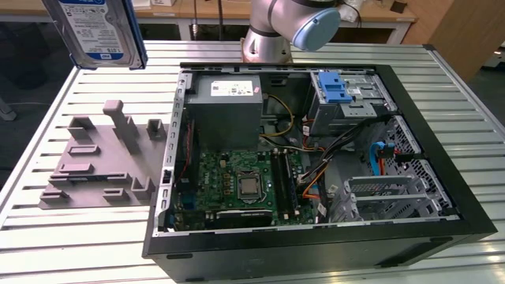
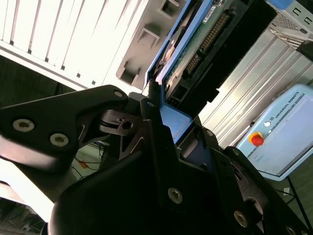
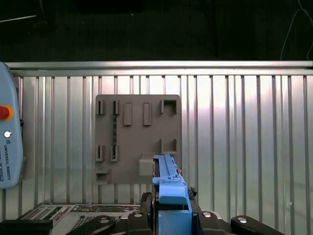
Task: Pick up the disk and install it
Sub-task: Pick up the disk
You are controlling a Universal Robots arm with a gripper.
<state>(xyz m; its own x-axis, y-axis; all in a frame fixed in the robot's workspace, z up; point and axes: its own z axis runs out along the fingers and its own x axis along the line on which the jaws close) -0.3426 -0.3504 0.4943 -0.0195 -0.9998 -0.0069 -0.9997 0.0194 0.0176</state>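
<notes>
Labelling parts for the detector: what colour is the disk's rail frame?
Blue; the frame edges the disk, best seen in the exterior view.

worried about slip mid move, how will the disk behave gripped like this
The disk looks like a rigid metal slab: probably stiff and heavy for its size. The gripper clamps its blue rail frame, likely smooth plastic, so it might slip. The exposed circuit board suggests it is fragile to knocks.
</notes>
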